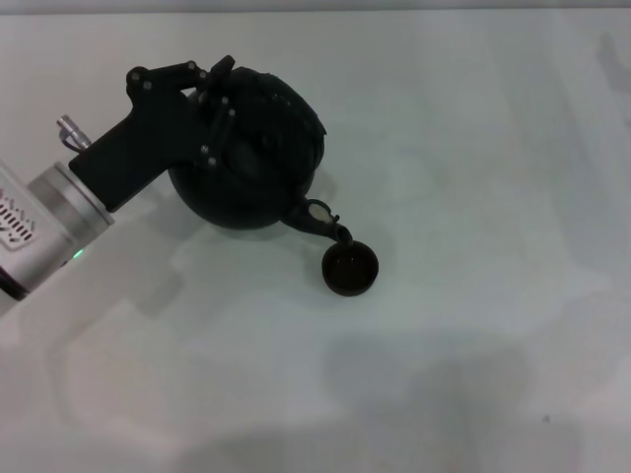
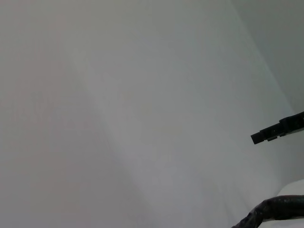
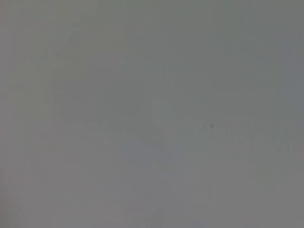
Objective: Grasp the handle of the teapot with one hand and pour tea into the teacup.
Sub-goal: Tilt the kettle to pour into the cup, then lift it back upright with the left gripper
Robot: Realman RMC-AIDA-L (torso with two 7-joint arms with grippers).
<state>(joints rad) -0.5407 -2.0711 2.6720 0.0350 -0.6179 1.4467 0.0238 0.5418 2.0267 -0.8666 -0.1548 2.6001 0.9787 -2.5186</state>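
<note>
In the head view the round matte black teapot (image 1: pixel 251 177) is held tilted above the white table (image 1: pixel 473 148). Its short spout (image 1: pixel 323 221) points down at the small dark teacup (image 1: pixel 350 269), which stands on the table just below the spout tip. My left gripper (image 1: pixel 217 99) comes in from the left and is shut on the black wrapped handle (image 1: pixel 301 106) at the pot's top. The left wrist view shows one black fingertip (image 2: pixel 278 129) and a piece of the wrapped handle (image 2: pixel 278 209). My right gripper is out of view; its wrist view shows only plain grey surface.
The table's far edge (image 1: pixel 315 8) runs along the top of the head view. My left arm's silver wrist (image 1: pixel 49 222) lies at the left edge.
</note>
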